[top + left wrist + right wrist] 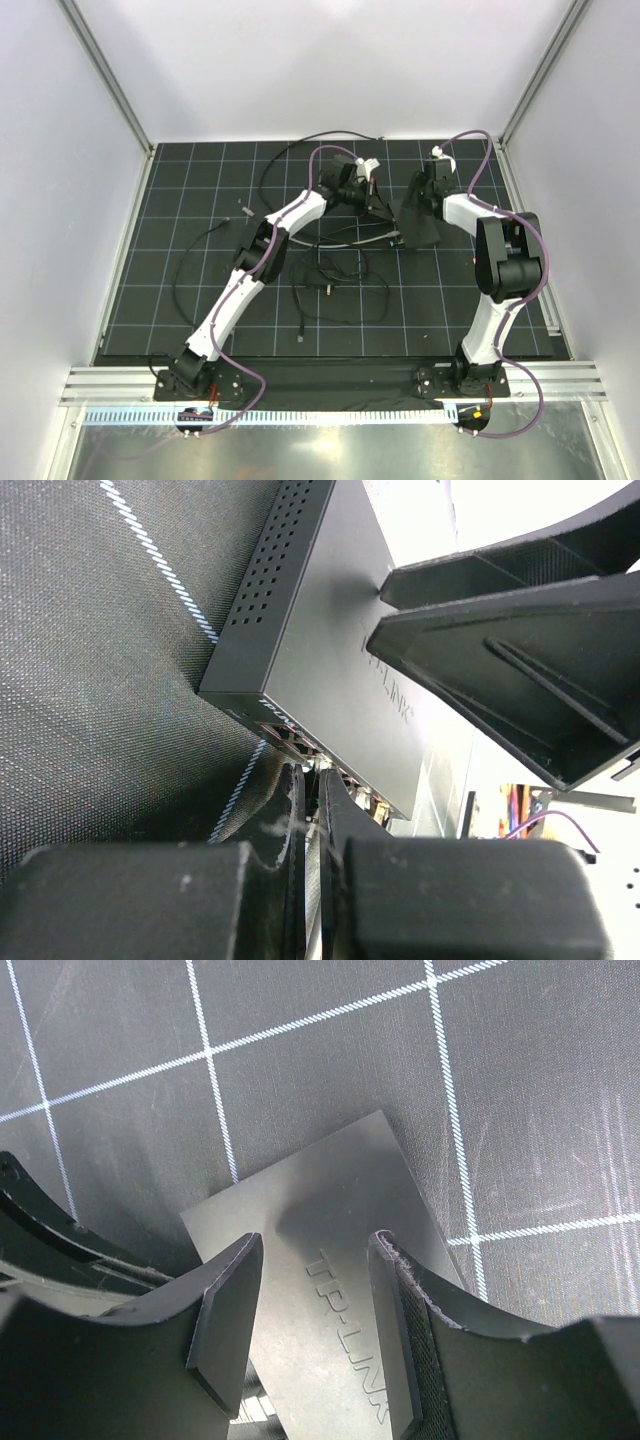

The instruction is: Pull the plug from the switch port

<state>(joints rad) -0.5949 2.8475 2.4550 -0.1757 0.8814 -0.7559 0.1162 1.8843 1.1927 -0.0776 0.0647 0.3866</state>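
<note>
The left claw (pixel 312 780) is narrow, its two fingers drawn almost together. Something thin and pale sits in the slit, but I cannot tell whether it is the plug. Directly ahead of its fingertips is the row of switch ports (pixel 300 742), along the near long edge of a flat black TP-Link network switch (pixel 320 630) that lies on the gridded counter (pixel 300 1060). The right claw (pixel 318 1245) stands wide above the top face of the switch, one finger on each side of the printed brand name, and the tips seem to rest on the lid. Behind the left claw, toward the arm bases, loose black cables (pixel 335 290) lie on the counter.
</note>
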